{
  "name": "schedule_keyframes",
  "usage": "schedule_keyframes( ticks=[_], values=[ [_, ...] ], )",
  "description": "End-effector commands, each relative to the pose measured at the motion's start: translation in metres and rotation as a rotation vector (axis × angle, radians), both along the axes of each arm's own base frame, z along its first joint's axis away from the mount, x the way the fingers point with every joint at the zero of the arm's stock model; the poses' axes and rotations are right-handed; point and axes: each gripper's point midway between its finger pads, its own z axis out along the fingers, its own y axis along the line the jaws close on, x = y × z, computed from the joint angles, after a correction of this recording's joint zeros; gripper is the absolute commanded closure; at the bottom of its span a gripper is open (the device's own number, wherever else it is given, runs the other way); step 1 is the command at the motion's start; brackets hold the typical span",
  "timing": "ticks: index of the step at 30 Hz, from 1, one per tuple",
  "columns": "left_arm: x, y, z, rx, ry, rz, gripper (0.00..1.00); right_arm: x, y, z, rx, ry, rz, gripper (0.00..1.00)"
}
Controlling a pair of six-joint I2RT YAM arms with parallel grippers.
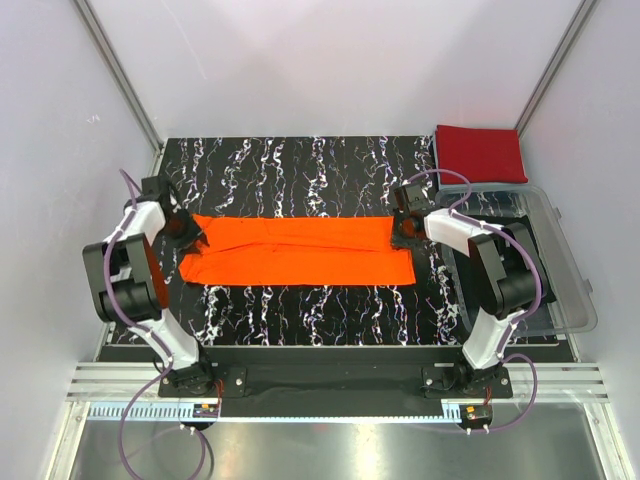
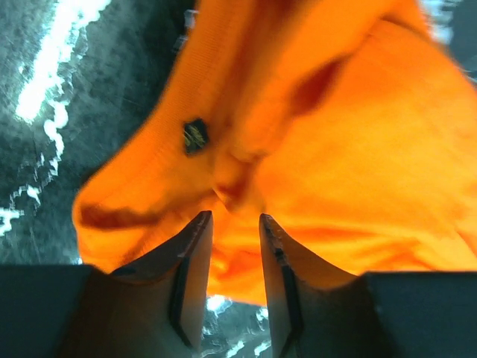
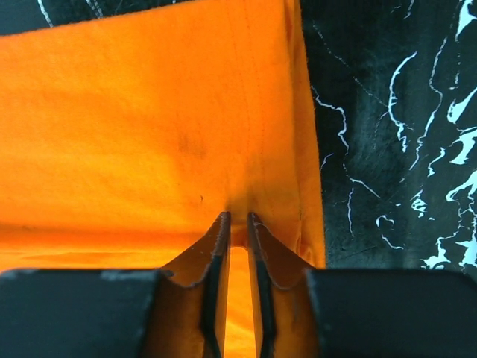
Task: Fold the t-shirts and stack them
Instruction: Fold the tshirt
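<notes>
The orange t-shirt (image 1: 300, 252) lies folded into a long strip across the middle of the table. My left gripper (image 1: 190, 232) is at its left end. In the left wrist view the gripper (image 2: 235, 216) has its fingers part open above bunched, puckered orange cloth (image 2: 358, 142) near the collar label. My right gripper (image 1: 402, 230) is at the strip's right end. In the right wrist view the gripper (image 3: 238, 215) is nearly closed, starting to open at the orange cloth (image 3: 134, 127) near its hem. The red t-shirt (image 1: 478, 152) lies folded at the back right corner.
A clear plastic bin (image 1: 540, 260) stands at the table's right side, beside the right arm. The black marbled tabletop (image 1: 300, 175) is bare behind and in front of the orange strip. White walls close in the back and sides.
</notes>
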Motion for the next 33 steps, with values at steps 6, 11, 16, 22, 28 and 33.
schedule_keyframes(
  ticks=[6,11,16,22,28,33],
  values=[
    [0.067,-0.007,0.088,-0.006,-0.315,-0.155,0.59,0.016,0.047,0.085,0.205,-0.148,0.127,0.69],
    [0.078,-0.007,0.061,-0.021,-0.28,-0.17,0.61,0.028,0.107,0.118,0.294,-0.204,0.26,0.65],
    [0.092,-0.008,0.052,0.007,-0.27,-0.213,0.62,0.046,0.162,0.137,0.376,-0.223,0.342,0.61],
    [0.095,-0.005,0.034,0.02,-0.23,-0.222,0.6,0.046,0.224,0.137,0.428,-0.217,0.435,0.58],
    [0.094,-0.005,0.029,0.039,-0.224,-0.241,0.6,0.051,0.277,0.11,0.473,-0.199,0.539,0.58],
    [0.088,0.007,0.021,0.103,-0.188,-0.204,0.57,0.068,0.306,0.099,0.521,-0.193,0.531,0.58]
  ],
)
